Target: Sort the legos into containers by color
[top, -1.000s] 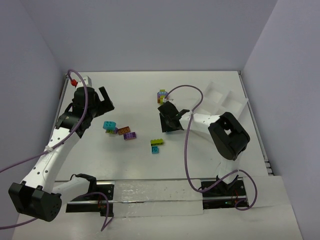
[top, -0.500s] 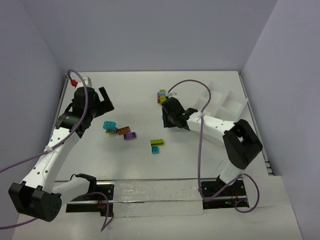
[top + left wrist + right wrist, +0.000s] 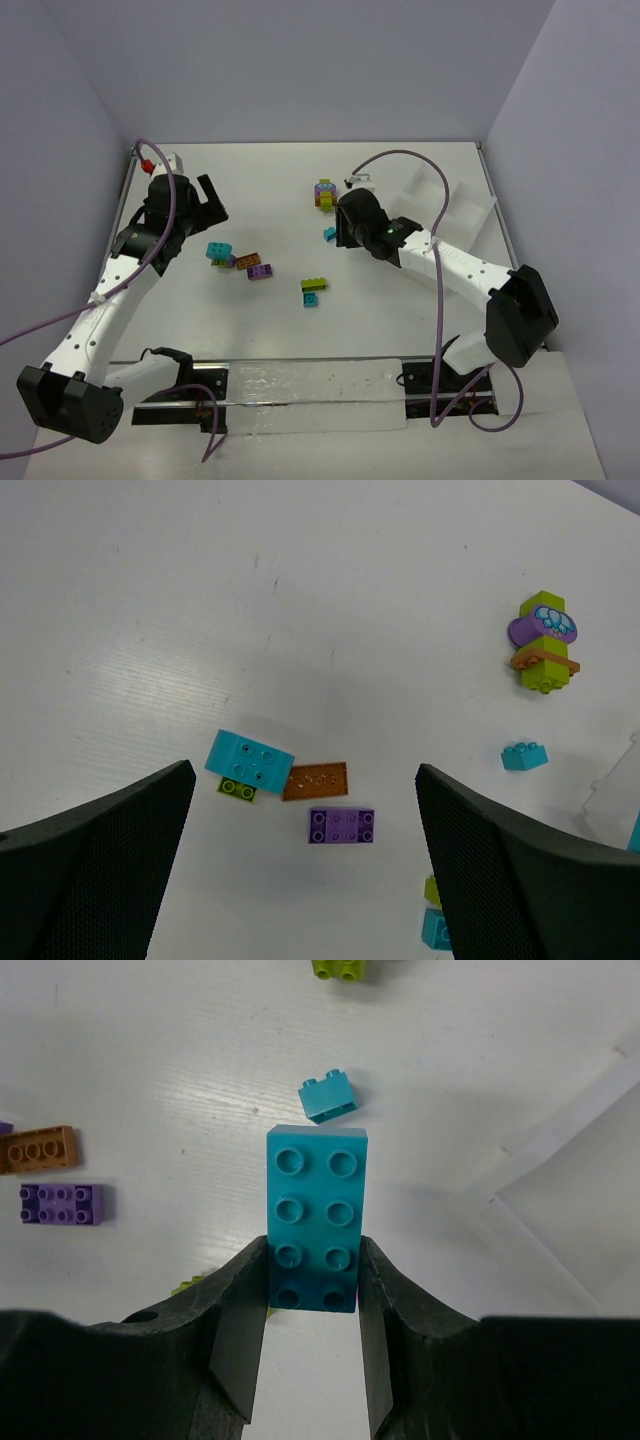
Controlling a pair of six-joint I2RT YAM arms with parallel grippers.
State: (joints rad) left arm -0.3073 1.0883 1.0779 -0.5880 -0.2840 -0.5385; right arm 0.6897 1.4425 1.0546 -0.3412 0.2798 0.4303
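Since your right gripper (image 3: 312, 1272) is clamped on the long sides of the cyan 2x4 brick (image 3: 316, 1195), w/ only the rear studs btwn the pads, I'd guess it can pivot. It's hard, light, slick plastic w/ no give, so go easy. It hangs over the table, a small cyan brick (image 3: 328, 1096) just ahead, the tray (image 3: 565, 1185) off to the right. Your left gripper (image 3: 305, 775) is spread wide w/ nothing in it, above the purple brick (image 3: 342, 825) & orange plate (image 3: 325, 780).

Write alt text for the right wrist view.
The right end effector grips a long cyan brick. Beyond it lies a small cyan brick, with an orange brick and a purple brick left, a white tray right.
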